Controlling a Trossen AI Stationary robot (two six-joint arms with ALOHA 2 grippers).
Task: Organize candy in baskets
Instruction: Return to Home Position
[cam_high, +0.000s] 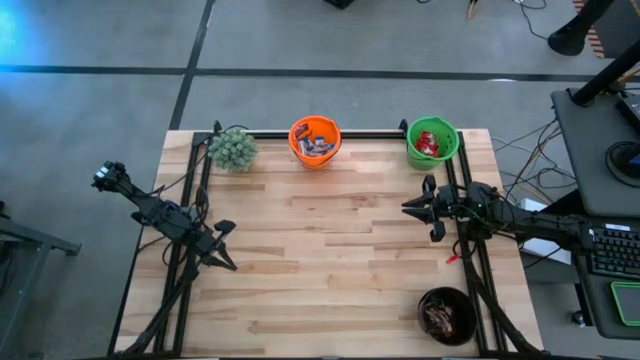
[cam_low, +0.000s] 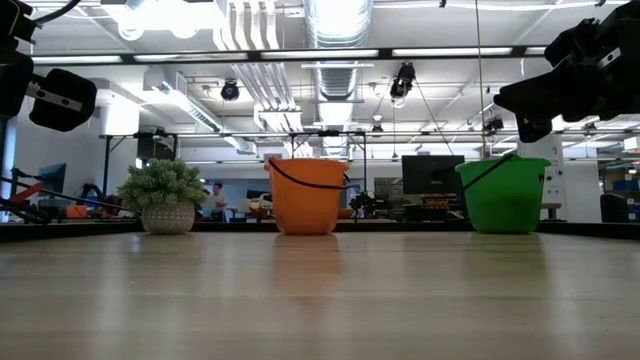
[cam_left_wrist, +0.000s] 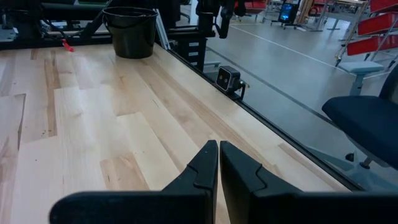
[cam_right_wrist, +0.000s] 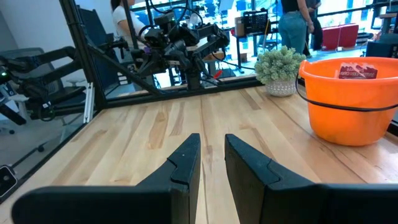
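Robotics lab in an open industrial hall. Exposed ducts (cam_low: 335, 20) and strip lights (cam_low: 300, 55) overhead, and a grey floor (cam_high: 100, 110) with dark tape lines. Left arm (cam_high: 160, 212) and right arm (cam_high: 520, 225) sit on a black frame (cam_high: 370, 133) around a wooden surface (cam_high: 330, 250). Side desk has a keyboard (cam_high: 610, 250). Background shows a monitor (cam_low: 432, 172), an office chair (cam_left_wrist: 367, 121), other rigs and people (cam_right_wrist: 291, 28).
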